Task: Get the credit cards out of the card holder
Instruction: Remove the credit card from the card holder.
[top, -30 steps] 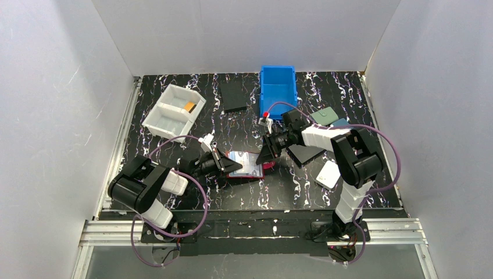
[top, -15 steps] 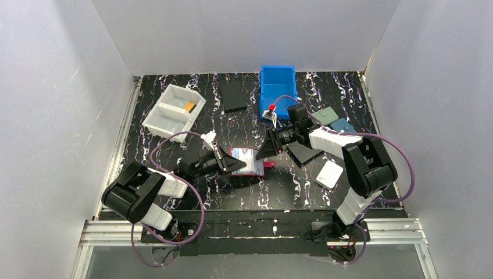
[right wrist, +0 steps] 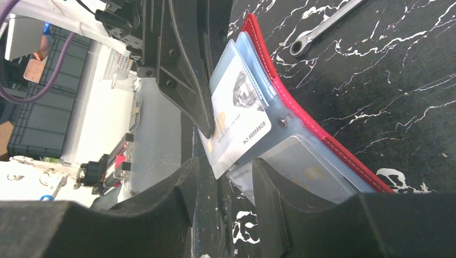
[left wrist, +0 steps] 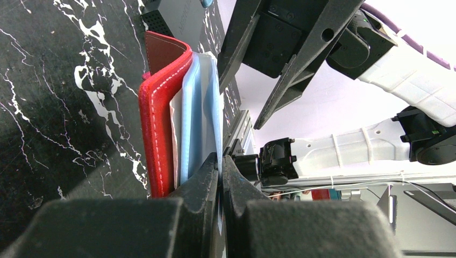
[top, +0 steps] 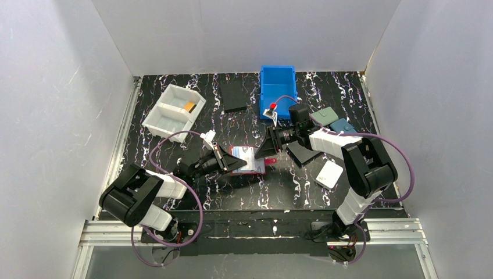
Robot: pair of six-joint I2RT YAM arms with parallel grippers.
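Red card holder (top: 253,167) is held open, pockets up, above mid-counter (top: 290,189) between both arms; long axis runs left-right. Left end effector (left wrist: 221,161) clamped shut on pale blue leaf at holder's left end. Whitish card (right wrist: 239,115) sticks partway out of pocket, slanted, free corner toward right end effector (right wrist: 228,164). Its fingers stand apart either side of that corner, no grip seen. Orange card (top: 189,106) sits in white tray (top: 168,119), far left. Versus second ago: right jaws wider, holder nudged slightly farther back, left clamp unchanged.

arms (top: 332,140): black-and-white shells | cables (top: 410,168): purple | fingers (left wrist: 193,193): black, seemingly matte
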